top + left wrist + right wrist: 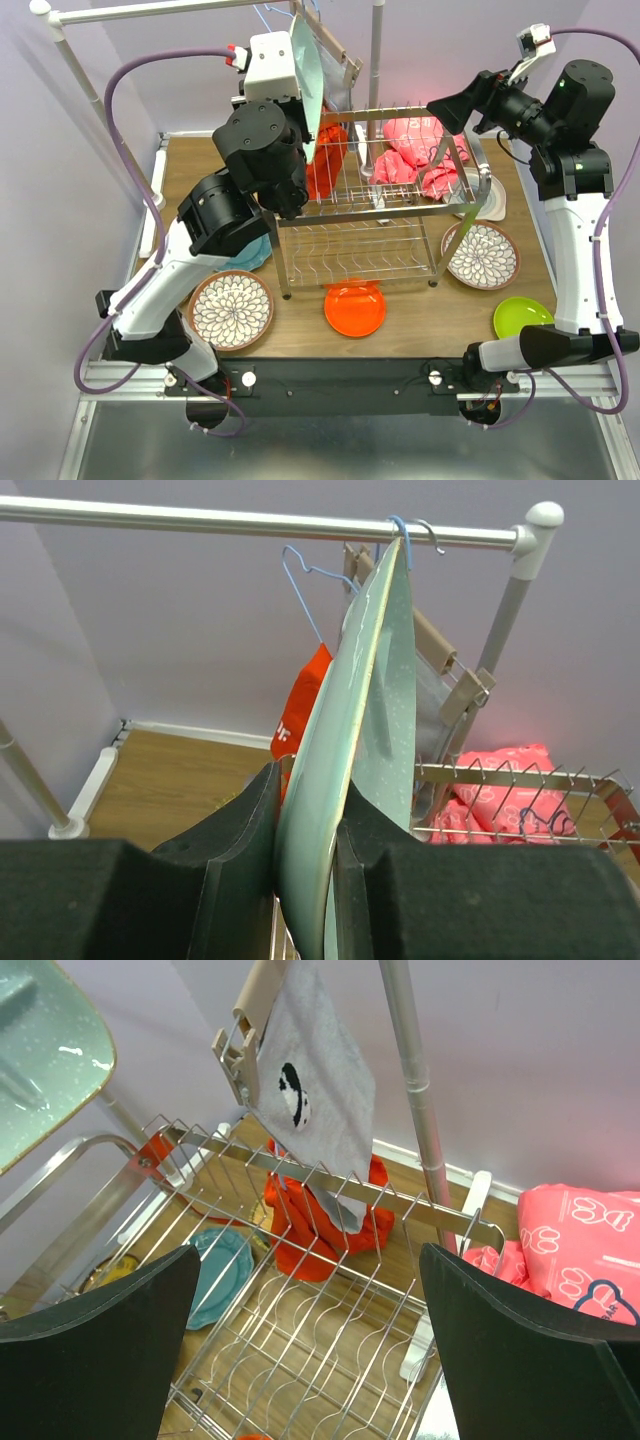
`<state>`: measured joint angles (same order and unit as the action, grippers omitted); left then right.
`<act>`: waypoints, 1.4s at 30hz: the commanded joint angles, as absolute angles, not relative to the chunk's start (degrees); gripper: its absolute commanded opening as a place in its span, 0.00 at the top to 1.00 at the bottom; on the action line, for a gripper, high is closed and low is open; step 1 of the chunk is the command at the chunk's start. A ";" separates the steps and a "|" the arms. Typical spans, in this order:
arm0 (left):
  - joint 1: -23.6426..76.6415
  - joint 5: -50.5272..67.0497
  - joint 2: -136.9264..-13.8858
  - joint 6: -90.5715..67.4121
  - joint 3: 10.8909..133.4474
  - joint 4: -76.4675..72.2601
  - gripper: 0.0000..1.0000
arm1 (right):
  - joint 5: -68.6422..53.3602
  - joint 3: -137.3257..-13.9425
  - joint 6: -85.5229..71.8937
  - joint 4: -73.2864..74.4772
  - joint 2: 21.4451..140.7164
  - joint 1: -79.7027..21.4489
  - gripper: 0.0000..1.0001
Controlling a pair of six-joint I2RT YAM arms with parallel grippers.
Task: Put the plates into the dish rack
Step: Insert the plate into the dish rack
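My left gripper is shut on a mint plate, held edge-up above the left end of the chrome dish rack. The plate stands high in the top view, near the clothes rail. My right gripper is open and empty above the rack's right end, and its wrist view looks down through the rack's slotted upper shelf. On the table lie two floral plates, an orange plate, a lime green plate, a white plate and a teal plate.
A white clothes rail with hangers and a grey cloth crosses behind the rack. A red cloth lies behind the rack's left end. A pink cloth lies at its right end. The teal plate is partly under my left arm.
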<state>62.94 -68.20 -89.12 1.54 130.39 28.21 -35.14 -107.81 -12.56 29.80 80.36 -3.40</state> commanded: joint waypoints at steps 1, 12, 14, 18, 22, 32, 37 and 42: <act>62.40 -69.08 -86.31 -4.56 131.66 31.72 1.00 | -35.42 -107.75 -12.57 29.62 79.63 -3.34 0.00; 58.89 -66.97 -84.64 -11.60 127.88 40.25 1.00 | -35.51 -107.49 -12.92 29.62 79.36 -3.34 0.00; 58.45 -66.71 -84.38 -12.30 127.44 40.78 1.00 | -35.51 -107.49 -12.92 29.53 79.28 -3.34 0.00; 57.75 -66.97 -83.85 -12.65 126.91 41.57 1.00 | -35.42 -107.49 -12.92 29.53 79.36 -3.34 0.00; 56.87 -67.06 -83.85 -13.71 127.27 43.59 1.00 | -35.51 -107.49 -13.09 29.53 79.45 -3.43 0.00; 55.99 -67.59 -84.55 -15.03 128.14 46.93 1.00 | -35.33 -107.23 -13.10 29.36 79.54 -3.34 0.00; 55.55 -66.53 -85.16 -15.55 128.23 48.25 1.00 | -35.24 -107.31 -13.18 29.27 79.45 -3.34 0.00; 55.20 -66.36 -85.96 -15.73 128.23 48.96 1.00 | -35.24 -107.14 -13.10 29.27 79.45 -3.34 0.00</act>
<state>55.81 -66.02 -86.70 -13.72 126.02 51.96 -35.14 -107.70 -12.60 29.78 80.34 -3.40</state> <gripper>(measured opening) 0.304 0.998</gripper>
